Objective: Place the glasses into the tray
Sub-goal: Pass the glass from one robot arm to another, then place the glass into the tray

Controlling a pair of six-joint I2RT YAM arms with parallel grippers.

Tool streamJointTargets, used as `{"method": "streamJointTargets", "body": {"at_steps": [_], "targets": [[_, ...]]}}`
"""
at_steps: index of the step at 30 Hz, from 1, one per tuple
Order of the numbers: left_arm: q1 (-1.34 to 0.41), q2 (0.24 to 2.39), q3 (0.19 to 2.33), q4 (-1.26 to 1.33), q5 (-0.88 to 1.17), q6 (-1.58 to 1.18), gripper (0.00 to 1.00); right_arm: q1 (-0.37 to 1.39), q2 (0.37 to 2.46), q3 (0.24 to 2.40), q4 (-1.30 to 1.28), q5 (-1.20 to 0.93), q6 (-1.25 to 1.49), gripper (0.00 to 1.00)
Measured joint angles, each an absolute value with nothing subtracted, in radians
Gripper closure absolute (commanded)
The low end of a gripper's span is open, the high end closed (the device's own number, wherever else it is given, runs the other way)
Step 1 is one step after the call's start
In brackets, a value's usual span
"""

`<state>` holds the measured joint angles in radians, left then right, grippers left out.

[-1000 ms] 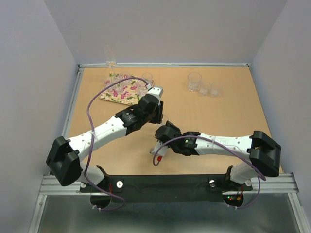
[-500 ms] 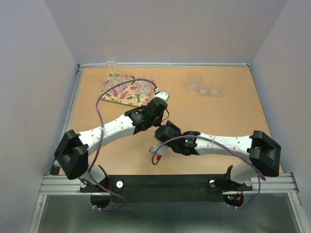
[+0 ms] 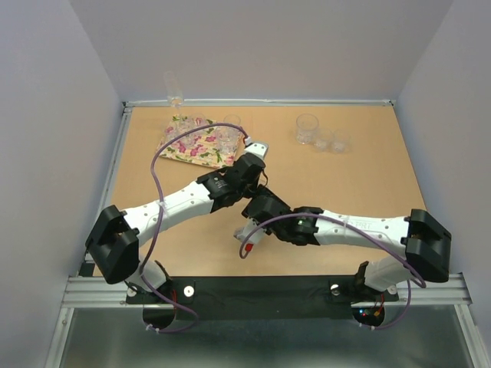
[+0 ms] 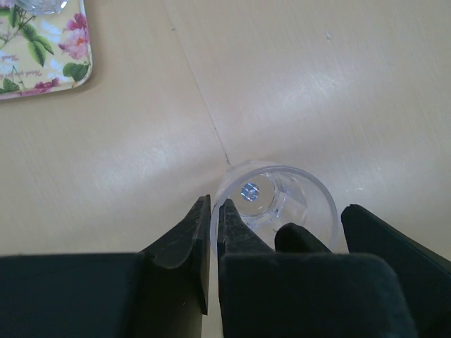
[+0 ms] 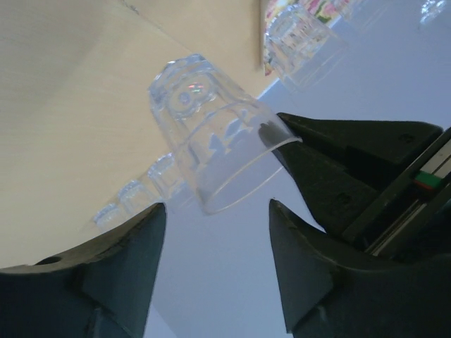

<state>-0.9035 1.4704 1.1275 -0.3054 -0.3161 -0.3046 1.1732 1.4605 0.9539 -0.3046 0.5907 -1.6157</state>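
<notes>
My left gripper [image 4: 211, 227] is closed on a glass [image 4: 271, 201]. It's pinching one side of the rim, one finger inside the mouth and one outside. My right gripper [image 5: 215, 209] is open, fingers standing either side of that same glass and not touching it as far as I can see. All this is around the middle of the bench [image 3: 345, 192], a bit near and right of the tray [image 3: 190, 147], which sits far left. The glass is lifted off the bench.

Handling-wise it's small, light, stiff and slick, and probably real glass, so breakable. A pinch on one wall is a skinny hold, so I reckon it could swivel or slip if I swing fast. Slow and level over to the tray seems the way.

A few glasses [image 3: 229, 124] sit at the tray's far end, so I'd aim for a bare flowery patch nearer to me and not clink into them. Three more glasses [image 3: 308, 129] wait far right. I'd guess the same rim pinch works on those.
</notes>
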Motion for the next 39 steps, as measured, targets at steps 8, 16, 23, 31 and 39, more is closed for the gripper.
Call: {"method": "streamJointTargets", "body": {"at_steps": [8, 16, 23, 31, 39], "targets": [[-0.902, 1.45, 1.124, -0.254, -0.337, -0.316, 1.0, 1.173, 1.362, 0.93, -0.327, 0.554, -1.61, 0.26], [-0.9, 1.449, 1.09, -0.236, -0.336, -0.332, 1.0, 1.174, 1.243, 0.879, -0.325, 0.524, -1.627, 0.26], [-0.861, 1.435, 1.036, -0.214, -0.291, -0.355, 1.0, 1.174, 1.175, 0.855, -0.321, 0.498, -1.629, 0.26], [-0.734, 1.299, 0.923, -0.147, -0.216, -0.395, 1.0, 1.174, 1.107, 0.836, -0.331, 0.489, -1.58, 0.24], [-0.616, 1.17, 0.876, -0.115, -0.191, -0.405, 1.0, 1.147, 1.092, 0.847, -0.351, 0.456, -1.385, 0.34]]}}
